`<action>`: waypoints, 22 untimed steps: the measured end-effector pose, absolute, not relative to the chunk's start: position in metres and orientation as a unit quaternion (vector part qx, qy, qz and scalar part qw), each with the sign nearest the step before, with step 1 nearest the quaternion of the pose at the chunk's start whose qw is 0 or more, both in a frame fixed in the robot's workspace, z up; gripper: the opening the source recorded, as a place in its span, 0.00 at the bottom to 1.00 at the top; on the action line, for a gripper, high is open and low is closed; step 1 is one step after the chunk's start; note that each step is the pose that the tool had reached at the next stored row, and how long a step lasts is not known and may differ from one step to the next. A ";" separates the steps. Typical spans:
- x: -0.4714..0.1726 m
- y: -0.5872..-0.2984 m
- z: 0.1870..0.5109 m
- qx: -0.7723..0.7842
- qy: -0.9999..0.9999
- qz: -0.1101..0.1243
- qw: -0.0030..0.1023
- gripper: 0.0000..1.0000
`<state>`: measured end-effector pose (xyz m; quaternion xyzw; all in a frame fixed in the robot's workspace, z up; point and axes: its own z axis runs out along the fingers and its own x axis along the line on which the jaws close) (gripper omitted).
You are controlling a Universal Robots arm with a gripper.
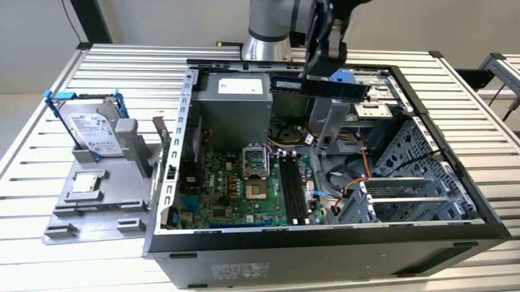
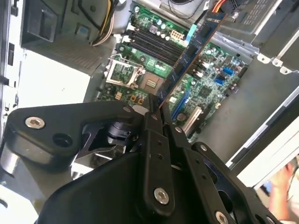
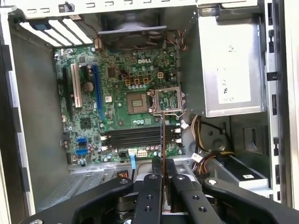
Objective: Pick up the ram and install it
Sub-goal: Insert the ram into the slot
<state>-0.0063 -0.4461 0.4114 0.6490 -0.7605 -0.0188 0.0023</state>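
Ram (image 1: 325, 88) hangs pinched by the end effector (image 1: 320, 73) above the open case (image 1: 325, 236), its gripped part hidden.

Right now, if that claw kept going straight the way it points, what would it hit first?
Probably the motherboard, near its black memory slots. The ram clamped in the gripper would touch first. Depth is hard to judge.

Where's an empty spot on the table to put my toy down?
Bare table slats lie between the grey holder and the edge nearest the camera, at the exterior view's left, and right of the computer case. Inside the case is crowded with cables; the gripper holds the ram above it.
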 end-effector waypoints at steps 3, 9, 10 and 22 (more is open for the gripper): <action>-0.006 -0.446 0.411 0.629 -0.777 -0.019 0.002 0.00; -0.006 -0.446 0.411 0.586 -0.810 -0.019 0.001 0.00; -0.006 -0.446 0.411 0.579 -0.815 -0.019 0.001 0.00; -0.006 -0.446 0.411 0.489 -0.872 -0.019 -0.001 0.00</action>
